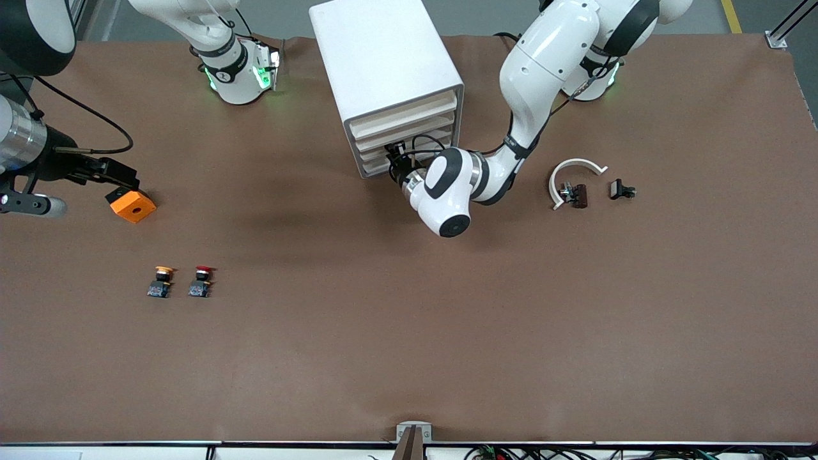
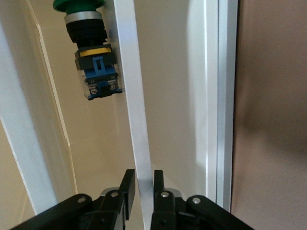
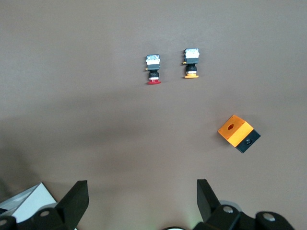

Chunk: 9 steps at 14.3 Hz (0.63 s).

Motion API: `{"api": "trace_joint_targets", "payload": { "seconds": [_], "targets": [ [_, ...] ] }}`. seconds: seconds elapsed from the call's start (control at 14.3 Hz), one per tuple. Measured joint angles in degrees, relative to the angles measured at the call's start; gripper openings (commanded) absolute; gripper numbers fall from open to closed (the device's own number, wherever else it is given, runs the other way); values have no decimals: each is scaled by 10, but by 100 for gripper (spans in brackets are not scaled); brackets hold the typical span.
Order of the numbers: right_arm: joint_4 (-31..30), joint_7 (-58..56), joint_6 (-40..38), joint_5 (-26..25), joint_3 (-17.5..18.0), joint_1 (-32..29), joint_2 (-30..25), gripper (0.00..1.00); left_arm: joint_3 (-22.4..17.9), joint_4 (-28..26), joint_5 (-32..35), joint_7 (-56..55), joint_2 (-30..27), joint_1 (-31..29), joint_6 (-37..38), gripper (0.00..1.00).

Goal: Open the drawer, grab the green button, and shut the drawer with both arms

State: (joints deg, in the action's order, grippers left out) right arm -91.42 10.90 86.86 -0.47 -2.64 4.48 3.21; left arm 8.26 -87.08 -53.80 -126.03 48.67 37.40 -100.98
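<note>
Left gripper [image 2: 140,191] at the cabinet [image 1: 383,70] front, fingers clamped on the thin front edge of a drawer [image 2: 136,120]. Green button [image 2: 91,52] lies inside that drawer, just ahead of the fingertips, touching the inner face of the gripped edge.

Right gripper [image 3: 141,201] waits in the air over bare table [image 1: 409,332], jaws wide apart, holding nothing. Below it: orange block [image 3: 238,132], red-capped button [image 3: 153,70] and orange-capped button [image 3: 191,63] side by side.
</note>
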Motion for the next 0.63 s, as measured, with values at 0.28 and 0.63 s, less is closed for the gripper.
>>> {"api": "trace_joint_targets", "payload": {
  "seconds": [0.28, 0.63],
  "targets": [
    [0, 113, 0, 0, 2, 46, 0, 100, -1, 1, -3, 0, 3, -1, 1, 12],
    [0, 242, 0, 0, 4, 107, 1, 100, -5, 2, -16, -3, 7, -4, 3, 12]
  ]
}}
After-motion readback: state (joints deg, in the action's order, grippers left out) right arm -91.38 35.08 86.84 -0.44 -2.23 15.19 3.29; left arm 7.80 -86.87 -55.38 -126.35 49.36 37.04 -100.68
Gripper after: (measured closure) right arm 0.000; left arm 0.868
